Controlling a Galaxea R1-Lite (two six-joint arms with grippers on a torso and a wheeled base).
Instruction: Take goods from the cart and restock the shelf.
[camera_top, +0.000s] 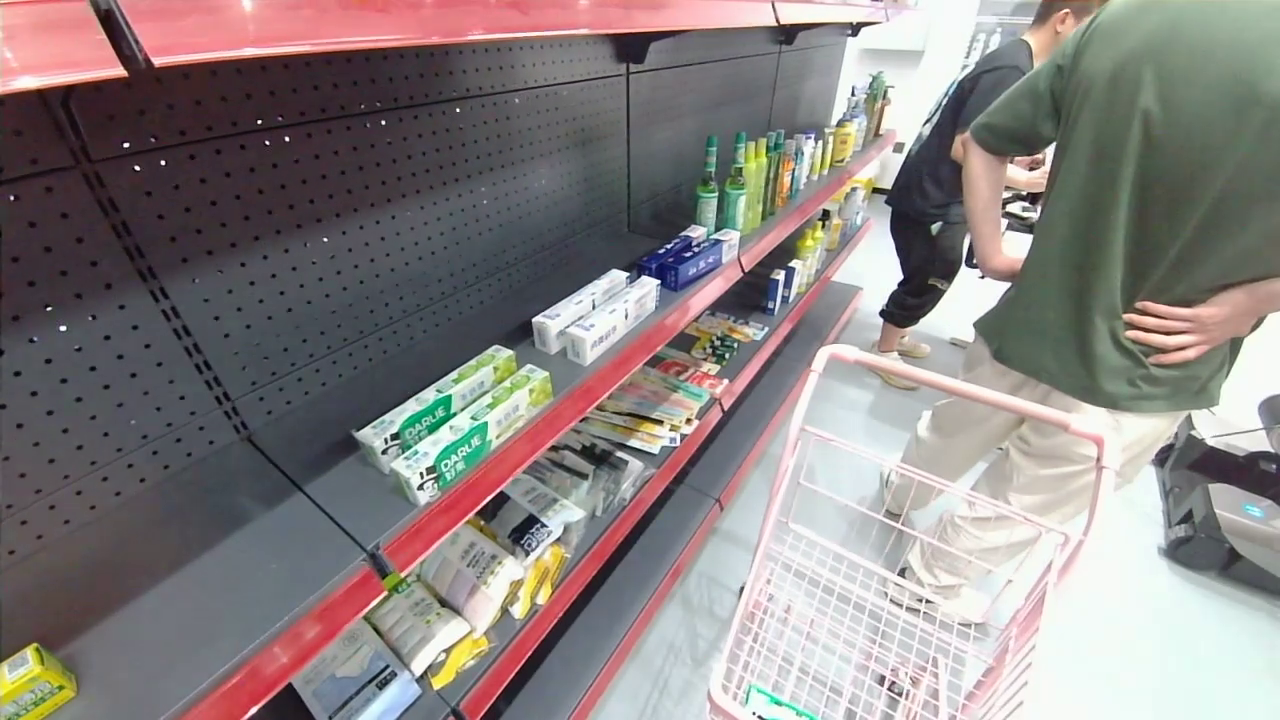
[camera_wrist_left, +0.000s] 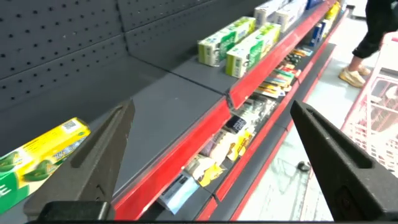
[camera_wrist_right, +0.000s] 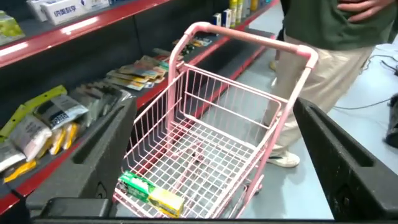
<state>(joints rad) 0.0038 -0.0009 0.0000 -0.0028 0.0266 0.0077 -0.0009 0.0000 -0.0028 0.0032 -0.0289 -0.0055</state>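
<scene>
While the right gripper (camera_wrist_right: 214, 106) hangs wide open and empty above the pink cart (camera_wrist_right: 249, 45), a green-and-yellow box (camera_wrist_right: 165, 201) lies on its wire floor, at the end away from the handle. The left gripper (camera_wrist_left: 211, 109), also spread wide and empty, faces the grey shelf (camera_wrist_left: 155, 112), where a yellow-green box (camera_wrist_left: 40, 152) lies near one finger.

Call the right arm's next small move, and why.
Probably lower the right gripper toward the green-and-yellow box in the pink cart: its jaws stand open and empty above the basket, and that box lies on the cart floor.
</scene>
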